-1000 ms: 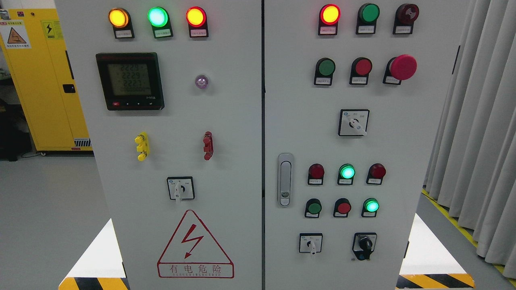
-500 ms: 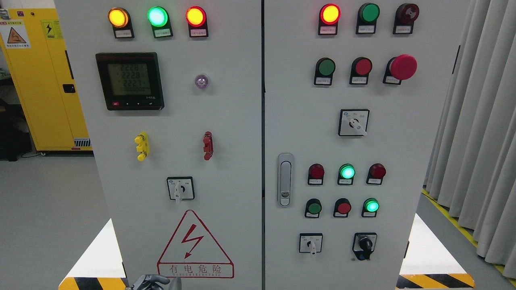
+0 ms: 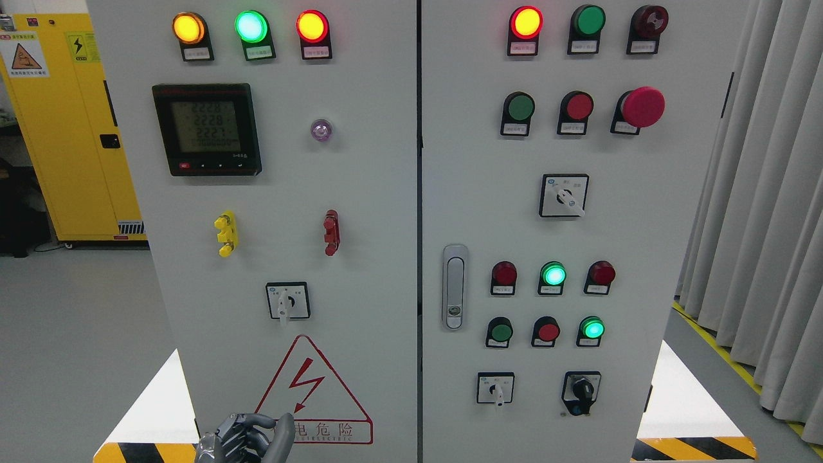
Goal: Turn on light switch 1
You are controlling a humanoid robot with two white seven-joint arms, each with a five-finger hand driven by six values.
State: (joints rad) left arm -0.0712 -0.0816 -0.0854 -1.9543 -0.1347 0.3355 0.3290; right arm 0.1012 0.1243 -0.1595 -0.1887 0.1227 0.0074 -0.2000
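Two doors make up the cabinet [image 3: 386,193]. Three lit lamps, amber [image 3: 188,28], green [image 3: 251,26] and red [image 3: 312,26], top the left door, above one meter [image 3: 207,128], one small violet lens [image 3: 321,130], one yellow clip [image 3: 226,234], one red clip [image 3: 331,232], one rotary switch [image 3: 287,301] and one warning triangle [image 3: 311,391]. On the right door I count one mushroom button [image 3: 640,107], one latch [image 3: 454,287] and three more rotary selectors [image 3: 564,195] [image 3: 495,388] [image 3: 581,390], with the rest round lamps and buttons. Which of these is switch 1 I cannot tell, the labels being too small to read.

One hand, the left hand [image 3: 247,439], shows at the bottom edge, left of middle, overlapping the triangle's lower left corner. Its fingers are curled together around nothing, thumb [image 3: 283,434] standing up. It lies well below the left door's rotary switch.

Half a second ago only the fingertips peeked over the edge; now the hand is higher. A second ago it was out of view.
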